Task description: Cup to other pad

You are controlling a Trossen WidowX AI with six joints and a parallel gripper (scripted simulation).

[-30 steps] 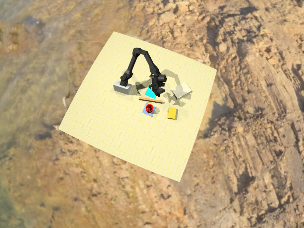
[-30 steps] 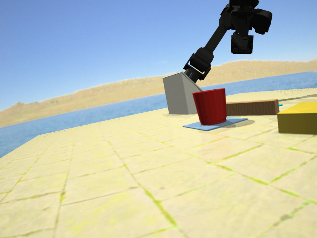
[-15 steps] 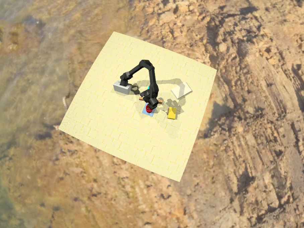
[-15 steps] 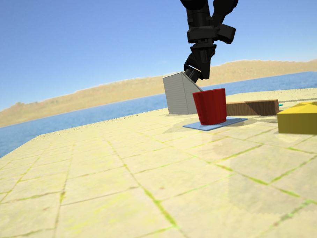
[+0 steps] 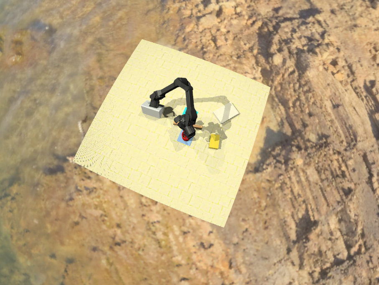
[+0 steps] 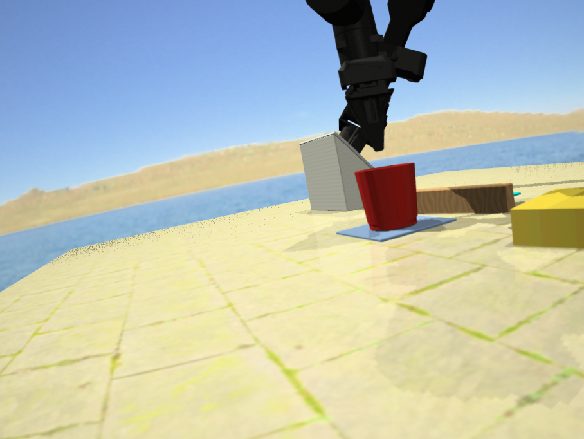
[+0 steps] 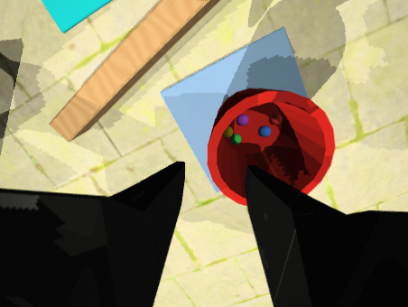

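1. Cup [image 6: 388, 196]: red, upright, standing on the pale blue pad [image 6: 427, 223]. It sits near the middle of the pad, its rim only seeming to overhang the pad's edge in the slanted wrist view.
2. Marbles [image 7: 243, 119]: several small balls, purple, blue, green, yellow and one reddish, lying on the cup's floor.
3. Pincer [image 7: 216, 173]: above the cup and apart from it, pointing down. Its fingers stand partly closed with a gap between them and nothing in that gap; in the wrist view one fingertip overlaps the near rim of the cup, the other lies outside the cup over the tiles.
4. Wooden bar [image 7: 131, 60]: lies flat on the worktop [image 6: 236, 330] between the blue pad and the cyan pad [image 7: 72, 11].
5. Cyan pad: beyond the bar, mostly hidden by the arm in the top view.
6. Yellow block [image 6: 550, 217]: near the blue pad, apart from it.
7. Cream slab [image 5: 226, 113]: farther off, beyond the yellow block.
8. Grey base [image 5: 151, 109]: carries the black arm.
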